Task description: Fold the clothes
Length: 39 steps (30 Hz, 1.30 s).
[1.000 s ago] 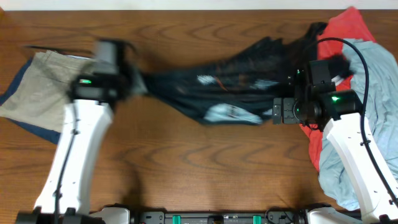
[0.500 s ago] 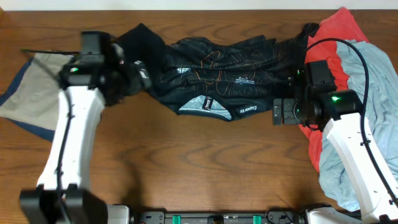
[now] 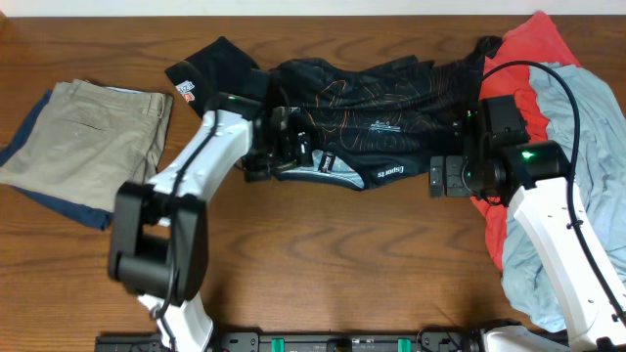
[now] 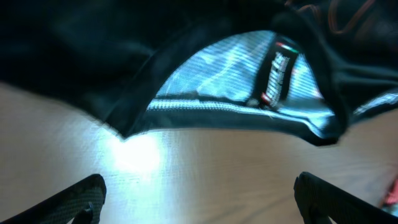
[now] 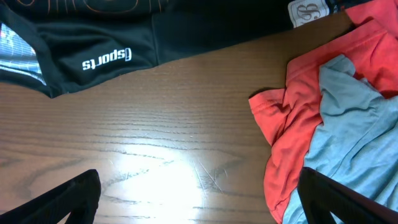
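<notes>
Lying rumpled and stretched sideways on the table, the black jersey showed no fold yet, while the left gripper and right gripper both hung spread wide and empty.

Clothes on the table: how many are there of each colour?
Black jersey: 1
Tan trousers: 1
Red cloth: 1
Light-blue cloth: 1
Dark-blue cloth under the trousers: 1
Total: 5
</notes>
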Tool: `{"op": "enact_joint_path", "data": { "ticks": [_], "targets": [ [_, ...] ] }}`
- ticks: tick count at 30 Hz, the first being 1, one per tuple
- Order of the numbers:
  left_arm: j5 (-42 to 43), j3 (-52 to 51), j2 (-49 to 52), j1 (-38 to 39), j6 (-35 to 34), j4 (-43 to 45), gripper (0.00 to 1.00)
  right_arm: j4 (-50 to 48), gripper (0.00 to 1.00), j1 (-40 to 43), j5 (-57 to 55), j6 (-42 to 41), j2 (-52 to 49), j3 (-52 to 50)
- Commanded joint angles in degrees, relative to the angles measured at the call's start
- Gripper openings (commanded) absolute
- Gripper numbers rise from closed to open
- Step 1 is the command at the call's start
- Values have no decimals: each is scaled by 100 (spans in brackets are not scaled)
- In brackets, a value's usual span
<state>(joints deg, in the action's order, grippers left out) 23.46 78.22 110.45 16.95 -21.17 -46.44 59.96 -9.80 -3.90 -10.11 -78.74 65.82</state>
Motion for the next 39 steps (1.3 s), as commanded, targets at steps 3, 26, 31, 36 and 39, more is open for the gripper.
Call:
{"op": "enact_joint_path", "data": {
  "ticks": [3, 26, 31, 36, 39],
  "targets": [
    [-249, -44, 470, 0, -142, 247, 98, 20, 99, 50, -61, -57, -13, 4],
    [-2262, 1097, -83, -1679, -254, -1250, 6, -26, 99, 468, -621, -319, -13, 4],
    [-2245, 1377, -542, -2562, -592, -1266, 7, -33, 99, 669, -616, -317, -13, 4],
    [-951, 1370, -634, -2824, -761, -1421, 89, -37, 99, 680, -616, -317, -13, 4],
    [-507, 1300, -632, -2621, -761, -1674, 100, -33, 99, 680, -616, -315, -13, 2]
  ]
}}
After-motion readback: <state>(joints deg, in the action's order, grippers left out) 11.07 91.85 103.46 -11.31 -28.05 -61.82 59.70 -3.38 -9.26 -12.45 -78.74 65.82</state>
